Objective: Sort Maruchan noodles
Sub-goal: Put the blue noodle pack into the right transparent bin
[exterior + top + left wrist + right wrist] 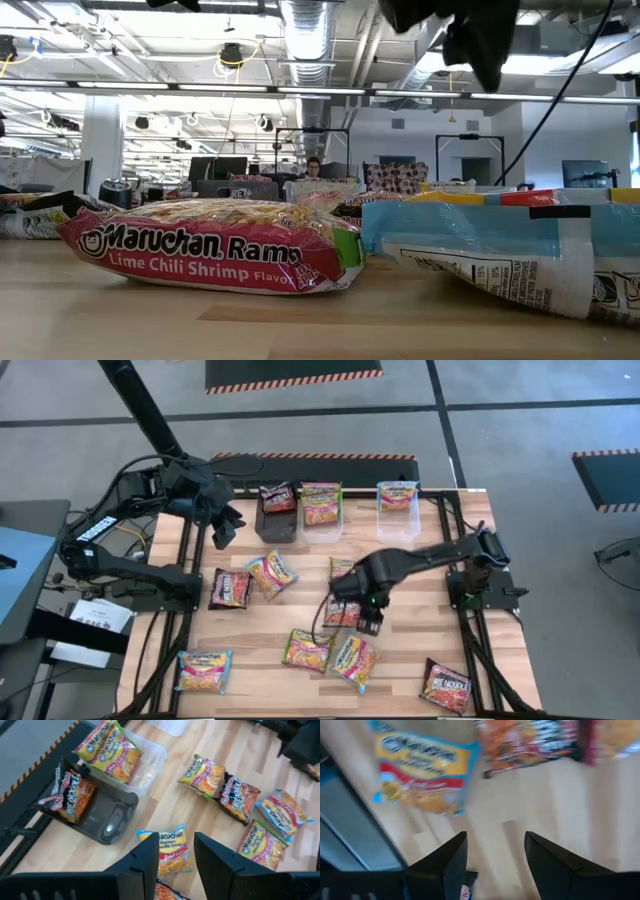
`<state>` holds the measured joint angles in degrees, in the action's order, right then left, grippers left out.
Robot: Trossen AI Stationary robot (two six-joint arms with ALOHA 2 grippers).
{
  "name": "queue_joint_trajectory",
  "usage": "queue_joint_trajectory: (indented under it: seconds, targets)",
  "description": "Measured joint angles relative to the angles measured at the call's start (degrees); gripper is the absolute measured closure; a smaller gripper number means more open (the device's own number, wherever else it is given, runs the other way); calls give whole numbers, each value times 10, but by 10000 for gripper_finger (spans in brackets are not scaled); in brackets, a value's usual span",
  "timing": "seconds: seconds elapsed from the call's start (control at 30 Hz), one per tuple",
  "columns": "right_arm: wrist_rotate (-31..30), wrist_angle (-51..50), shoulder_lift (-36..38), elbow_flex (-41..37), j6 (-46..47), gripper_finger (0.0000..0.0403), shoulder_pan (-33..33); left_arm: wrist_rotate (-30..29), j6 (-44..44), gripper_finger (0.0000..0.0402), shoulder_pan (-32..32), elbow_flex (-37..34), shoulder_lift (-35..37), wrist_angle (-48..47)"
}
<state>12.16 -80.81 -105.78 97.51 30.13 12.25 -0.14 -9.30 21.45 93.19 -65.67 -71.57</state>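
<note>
Maruchan noodles (308, 649) are lying scattered flat across the wooden tabletop (260, 630) — glossy packets in dark brown, lime-green-and-pink, and light blue-and-yellow. Four more are sitting in tubs along the far edge: a dark packet in the black tub (277, 512), two in the middle clear tub, one in the right clear tub. The right tool (368, 622) is hovering mid-table, fingers apart, empty. The left tool (224, 532) is hanging near the black tub, fingers parted, empty. In the right wrist view the packets are smeared.

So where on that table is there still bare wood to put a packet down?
Bare wood lies along the right side between the clear tub and the dark packet, and between the blue packet and the brown one. The middle around the right gripper is crowded.
</note>
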Motion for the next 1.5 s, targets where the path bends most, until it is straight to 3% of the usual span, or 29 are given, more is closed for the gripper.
queue_joint_trajectory:
  seconds: [0.43, 0.8, 1.13, 1.5]
  targets:
    - [12, 155, -5, -6, 97, 180, 107, 0, 0, 292, -1, 0, 0, -1]
    - [-1, 178, -22, -13, 134, 179, 131, 0, 13, 292, -1, 0, 0, -2]
    - [10, 203, -82, -14, 16, 170, 139, 0, -14, 292, -1, 0, 0, -15]
    - [-17, 253, -135, -12, -76, 170, 140, -1, -40, 292, -1, -1, -2, -15]
